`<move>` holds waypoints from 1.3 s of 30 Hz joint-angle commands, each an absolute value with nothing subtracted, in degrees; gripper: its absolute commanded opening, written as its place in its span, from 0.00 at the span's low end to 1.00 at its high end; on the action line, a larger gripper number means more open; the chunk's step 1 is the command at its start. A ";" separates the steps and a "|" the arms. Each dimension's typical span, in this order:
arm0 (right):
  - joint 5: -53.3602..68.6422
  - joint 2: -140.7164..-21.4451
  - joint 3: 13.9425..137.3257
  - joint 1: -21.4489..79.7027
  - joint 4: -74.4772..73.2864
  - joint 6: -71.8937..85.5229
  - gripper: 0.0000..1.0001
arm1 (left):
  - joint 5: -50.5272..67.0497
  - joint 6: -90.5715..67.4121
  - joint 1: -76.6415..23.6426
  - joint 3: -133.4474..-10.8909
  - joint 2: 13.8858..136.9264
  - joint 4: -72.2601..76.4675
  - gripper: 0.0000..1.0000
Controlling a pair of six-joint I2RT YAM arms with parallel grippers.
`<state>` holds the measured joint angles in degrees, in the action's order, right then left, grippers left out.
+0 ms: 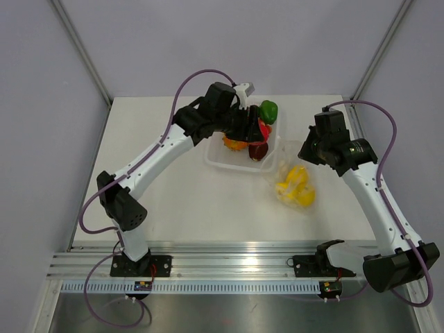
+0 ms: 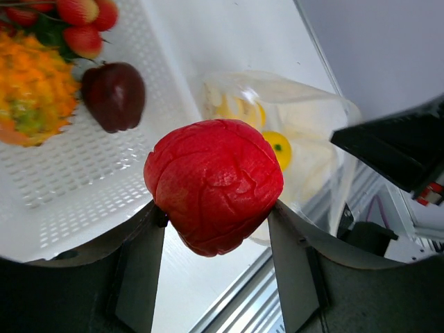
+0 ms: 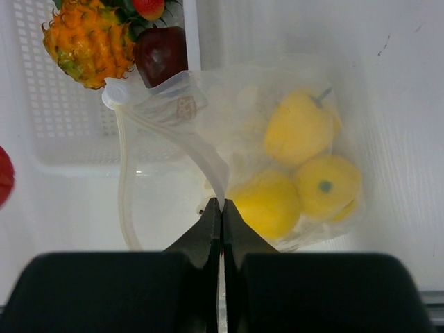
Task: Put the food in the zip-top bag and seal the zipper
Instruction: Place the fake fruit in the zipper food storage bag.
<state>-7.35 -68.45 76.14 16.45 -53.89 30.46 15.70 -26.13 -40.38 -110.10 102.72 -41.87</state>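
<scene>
My left gripper (image 2: 216, 211) is shut on a red wrinkled toy fruit (image 2: 214, 184) and holds it above the tray's right edge, next to the bag; in the top view the gripper (image 1: 259, 133) is over the tray. The zip-top bag (image 3: 291, 104) lies right of the tray with three yellow fruits (image 3: 263, 202) inside; it also shows in the top view (image 1: 295, 186). My right gripper (image 3: 222, 202) is shut on the bag's zipper rim (image 3: 201, 156) and holds the mouth up and open toward the tray. In the top view it (image 1: 303, 151) is at the bag's far end.
The white perforated tray (image 1: 220, 161) holds an orange spiky fruit (image 3: 87, 41), a dark purple apple (image 3: 161, 55), strawberries (image 2: 80, 21) and a green pepper (image 1: 269, 111). The right arm (image 2: 402, 149) stands just beyond the bag. A metal rail (image 1: 229, 263) runs along the near edge.
</scene>
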 commanded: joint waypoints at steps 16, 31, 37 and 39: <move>-6.94 -63.46 76.73 16.26 -53.61 32.34 0.02 | 25.75 -30.67 -50.10 -115.21 111.44 -37.17 0.56; -11.25 -61.70 73.92 16.26 -55.46 31.99 0.03 | 26.19 -28.30 -48.88 -116.72 100.92 -39.90 0.71; -12.22 -61.09 74.44 16.26 -56.25 31.55 0.02 | 24.17 -28.91 -43.52 -111.90 97.56 -37.89 0.69; -12.65 -60.56 74.44 16.26 -56.60 31.55 0.02 | 22.07 -29.79 -41.05 -110.92 98.61 -37.44 0.68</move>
